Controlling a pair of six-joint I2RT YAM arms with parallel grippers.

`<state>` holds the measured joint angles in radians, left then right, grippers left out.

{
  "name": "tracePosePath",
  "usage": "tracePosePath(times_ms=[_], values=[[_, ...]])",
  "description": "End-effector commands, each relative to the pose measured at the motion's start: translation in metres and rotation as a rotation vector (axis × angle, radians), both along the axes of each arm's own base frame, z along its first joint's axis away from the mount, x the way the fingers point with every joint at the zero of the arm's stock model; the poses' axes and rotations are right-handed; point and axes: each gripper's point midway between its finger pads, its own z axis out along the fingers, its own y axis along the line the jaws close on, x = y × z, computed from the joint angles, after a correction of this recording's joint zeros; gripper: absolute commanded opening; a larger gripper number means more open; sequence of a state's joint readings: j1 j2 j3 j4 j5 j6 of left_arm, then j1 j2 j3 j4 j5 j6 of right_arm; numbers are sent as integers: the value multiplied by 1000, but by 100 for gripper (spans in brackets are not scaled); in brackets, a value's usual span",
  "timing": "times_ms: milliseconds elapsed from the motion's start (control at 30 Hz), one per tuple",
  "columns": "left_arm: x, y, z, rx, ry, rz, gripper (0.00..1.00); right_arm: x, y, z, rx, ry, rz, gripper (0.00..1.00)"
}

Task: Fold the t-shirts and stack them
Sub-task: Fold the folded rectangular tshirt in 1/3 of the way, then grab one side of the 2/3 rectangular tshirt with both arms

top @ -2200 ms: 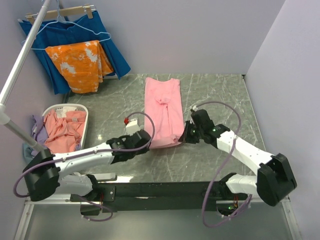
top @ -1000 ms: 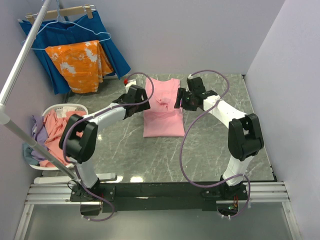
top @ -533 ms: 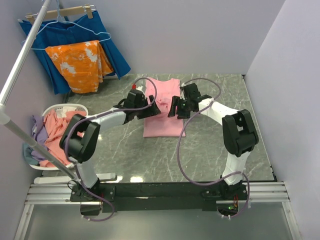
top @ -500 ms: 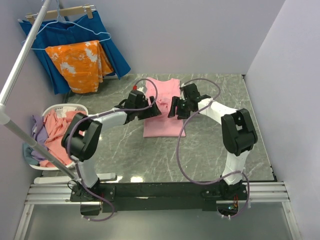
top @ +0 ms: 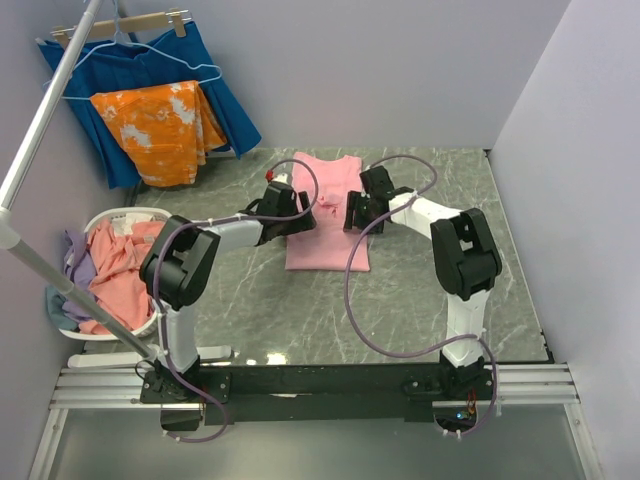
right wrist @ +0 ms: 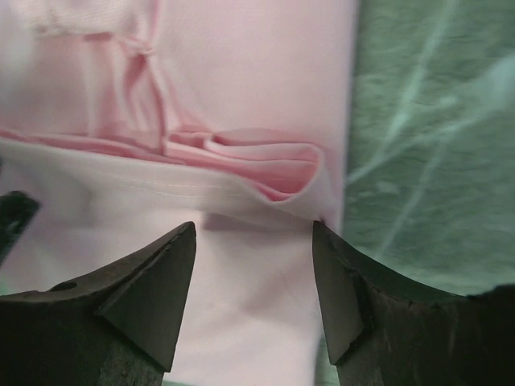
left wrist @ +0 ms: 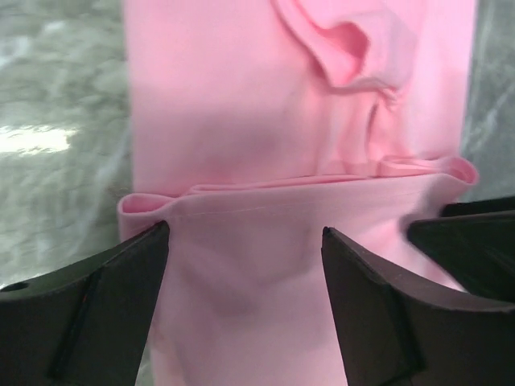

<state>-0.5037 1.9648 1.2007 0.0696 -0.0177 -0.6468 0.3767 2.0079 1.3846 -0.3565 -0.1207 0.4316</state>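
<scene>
A light pink t-shirt lies folded on the marble table, its near half doubled over towards the collar. My left gripper is open at the fold's left edge, and my right gripper is open at its right edge. In the left wrist view the folded hem runs across just beyond the left gripper, whose jaws straddle the cloth without pinching it. The right gripper likewise hangs over the hem, jaws apart. More t-shirts, salmon-pink and lilac, sit in the basket.
A white laundry basket stands at the table's left edge. An orange blotched cloth and a dark blue pleated cloth hang on a rack at the back left. A slanted metal pole crosses the left side. Walls close in behind and to the right.
The shirt's near hem has been carried up from the front and laid over the middle. In the last second both grippers moved in and down over the fold's edges.
</scene>
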Motion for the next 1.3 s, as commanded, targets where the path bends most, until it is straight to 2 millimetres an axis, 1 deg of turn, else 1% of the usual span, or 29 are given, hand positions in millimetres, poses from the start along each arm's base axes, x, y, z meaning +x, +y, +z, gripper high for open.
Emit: tracePosePath(times_ms=[0,33,100,133,167,200,233,267,300,333,367,400,433,467,500,533,567,600,667,700,733,800,833,867,967,1100,1133,1167,1267], values=[[4,36,14,93,-58,129,85,5,-37,13,-131,-50,-99,67],[-1,41,10,117,-43,136,85,6,-44,13,-158,-56,-114,67],[-6,51,10,144,-41,167,85,5,-47,20,-161,-76,-119,67],[-6,53,14,144,-52,168,85,3,-45,23,-145,-85,-111,68],[-7,53,27,126,-81,173,85,1,-44,27,-133,-95,-106,68],[-8,54,35,113,-101,176,86,-4,-43,35,-115,-114,-101,69],[-16,57,34,107,-99,177,87,-7,-43,38,-103,-120,-102,69],[-16,57,51,79,-136,181,88,-11,-40,40,-73,-116,-93,70],[-20,59,53,73,-136,183,90,-18,-40,43,-64,-121,-89,70],[-27,58,50,66,-124,165,91,-24,-36,44,-38,-113,-73,70],[-30,57,55,53,-125,158,92,-33,-30,44,6,-91,-57,70],[-40,58,46,52,-97,142,92,-43,-29,41,26,-83,-48,71],[-46,56,44,37,-86,126,93,-50,-27,40,49,-74,-37,71],[-55,48,46,-9,-73,79,93,-56,-26,38,67,-64,-38,71],[-67,48,34,-32,-45,68,94,-67,-24,33,92,-46,-23,71],[-75,47,30,-51,-34,58,95,-72,-24,31,107,-36,-21,71],[-83,43,31,-89,-26,32,96,-77,-23,29,123,-30,-20,71],[-95,43,20,-114,-7,29,98,-85,-23,23,141,-15,-13,71],[-107,39,15,-161,11,-4,99,-92,-24,17,165,4,-19,71],[-119,40,4,-175,41,-10,99,-96,-26,11,171,15,-21,71],[-118,36,7,-203,19,-21,99,-100,-25,9,189,25,-22,72],[-130,32,-3,-234,47,-55,99,-104,-30,3,211,39,-32,71],[-129,29,-2,-249,38,-65,99,-107,-28,2,240,55,-26,71],[-131,27,-8,-255,56,-79,99,-106,-31,1,252,58,-37,72],[-134,15,-10,-302,65,-132,97,-112,-31,-6,302,98,-36,71],[-141,4,-15,-361,106,-175,93,-115,-24,-13,351,144,-20,71],[-142,2,-16,-372,116,-179,93,-116,-22,-14,363,154,-22,71],[-144,1,-21,-376,133,-183,92,-117,-22,-19,365,175,-25,71],[-149,1,-28,-387,158,-178,88,-119,-16,-24,390,208,-12,69]])
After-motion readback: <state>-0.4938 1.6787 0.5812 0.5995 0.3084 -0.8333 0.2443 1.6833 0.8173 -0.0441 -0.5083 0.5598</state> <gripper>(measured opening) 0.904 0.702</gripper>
